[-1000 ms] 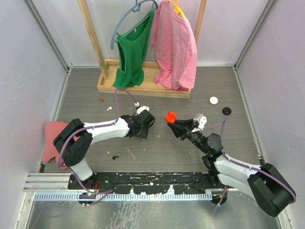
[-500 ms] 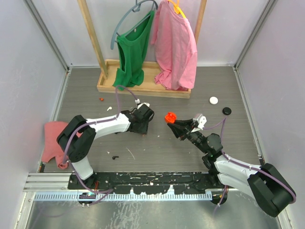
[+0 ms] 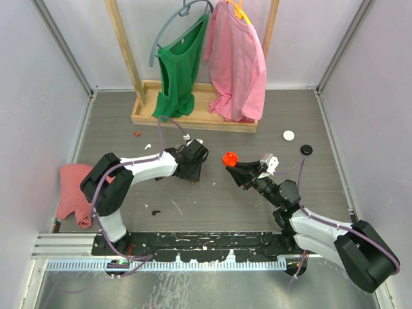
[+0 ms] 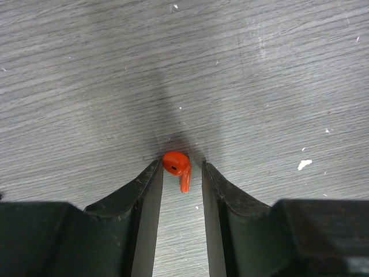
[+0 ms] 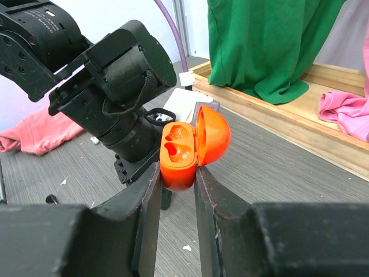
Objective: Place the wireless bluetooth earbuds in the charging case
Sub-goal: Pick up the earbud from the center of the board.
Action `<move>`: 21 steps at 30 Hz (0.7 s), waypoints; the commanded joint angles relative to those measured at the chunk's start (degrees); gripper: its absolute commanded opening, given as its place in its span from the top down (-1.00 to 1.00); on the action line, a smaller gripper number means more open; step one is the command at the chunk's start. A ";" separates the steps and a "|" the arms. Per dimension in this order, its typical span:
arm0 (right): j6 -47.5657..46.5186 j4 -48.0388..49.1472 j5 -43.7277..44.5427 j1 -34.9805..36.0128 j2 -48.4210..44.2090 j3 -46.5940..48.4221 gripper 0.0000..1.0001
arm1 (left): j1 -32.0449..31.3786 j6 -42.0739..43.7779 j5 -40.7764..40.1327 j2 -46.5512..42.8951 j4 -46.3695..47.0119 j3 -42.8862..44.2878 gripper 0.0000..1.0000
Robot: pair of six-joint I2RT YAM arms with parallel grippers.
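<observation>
The left pincer (image 4: 181, 165) is down at the table (image 3: 212, 206), its two fingers spread apart with an orange-red earbud (image 4: 175, 162) lying on the wood grain right at their tips. The bud's round head sits close against the left finger and its short stem points into the gap; the right finger stands clear of it, so the pincer is released, not gripping. To the right of it and raised off the table, the right pincer (image 5: 176, 171) is clenched on an orange charging case (image 5: 180, 154), squeezing the lower shell between both fingers. The case's lid (image 5: 214, 135) is hinged back to the right, and both moulded wells inside show bare. From above, the case (image 3: 230, 158) is just right of the left arm's wrist, apart from it. A black earbud (image 3: 155, 212) lies on the near-left part of the table. A white puck (image 3: 288, 135) and a black puck (image 3: 306, 150) lie far right, near each other, and a pink cloth (image 3: 69, 193) lies at the left edge.
</observation>
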 commanded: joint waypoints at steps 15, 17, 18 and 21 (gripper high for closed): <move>-0.35 2.43 -1.04 -0.23 0.51 2.37 0.98 | 0.94 -0.39 0.83 3.51 2.03 1.38 0.49; -0.34 2.19 -1.33 -0.23 0.67 2.57 0.98 | 0.91 -0.43 0.87 2.87 2.49 0.93 0.53; -0.34 2.11 -1.63 -0.23 0.93 2.70 0.98 | 0.95 -0.47 0.82 2.35 2.80 0.50 0.55; -0.39 2.01 -2.80 -0.25 1.80 3.20 0.98 | 0.94 -0.45 0.53 -0.17 4.16 -0.90 0.59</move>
